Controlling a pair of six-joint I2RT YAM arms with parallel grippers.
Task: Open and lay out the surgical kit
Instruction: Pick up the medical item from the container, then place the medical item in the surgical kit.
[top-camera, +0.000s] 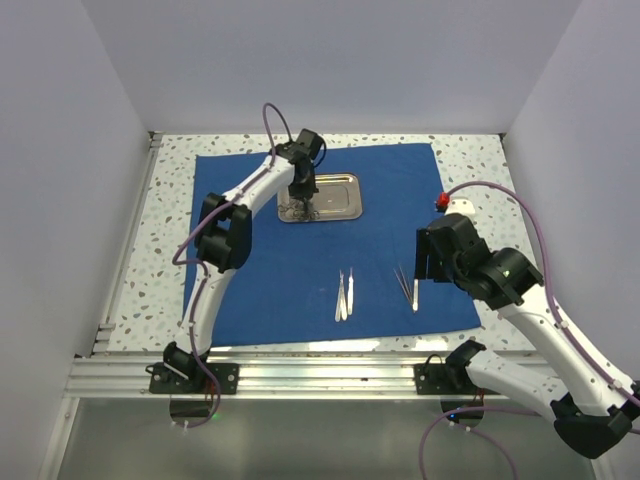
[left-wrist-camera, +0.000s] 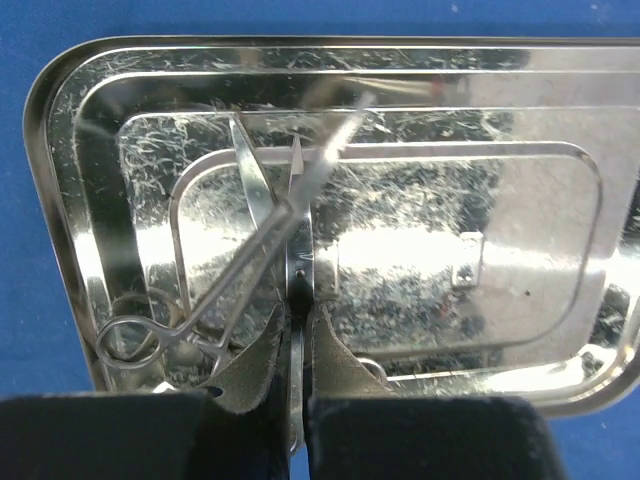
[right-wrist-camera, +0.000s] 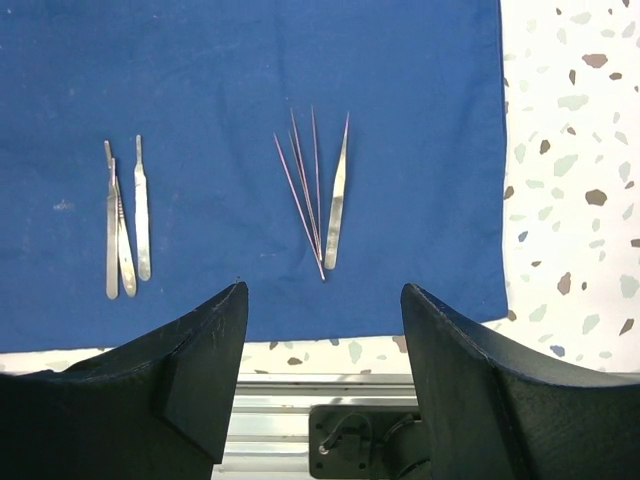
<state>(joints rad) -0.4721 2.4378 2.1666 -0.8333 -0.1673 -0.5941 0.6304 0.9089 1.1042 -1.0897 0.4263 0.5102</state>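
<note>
Left wrist view first: my left gripper (left-wrist-camera: 298, 335) has its fingers pressed together on the thin scissors (left-wrist-camera: 246, 165), pinching them just below the pivot, with the blades pointing away from me. A ring-handled forceps (left-wrist-camera: 205, 305) crosses the scissors at a slant, and I cannot tell which lies on top. Its ring sits toward the near left corner of the steel tray (left-wrist-camera: 75, 200). Both instruments are inside the tray's rim, and the tray sits on the blue cloth (left-wrist-camera: 20, 300).

On the right wrist camera, my right gripper (right-wrist-camera: 322, 300) hangs spread wide above the cloth's near edge. Beyond it lie the tweezers (right-wrist-camera: 336, 200), just beside a few thin pinkish probes (right-wrist-camera: 300, 190). Well to their left, three flat silver handles (right-wrist-camera: 125, 230) lie side by side. Speckled table (right-wrist-camera: 570, 150) shows to the right of the cloth.
</note>
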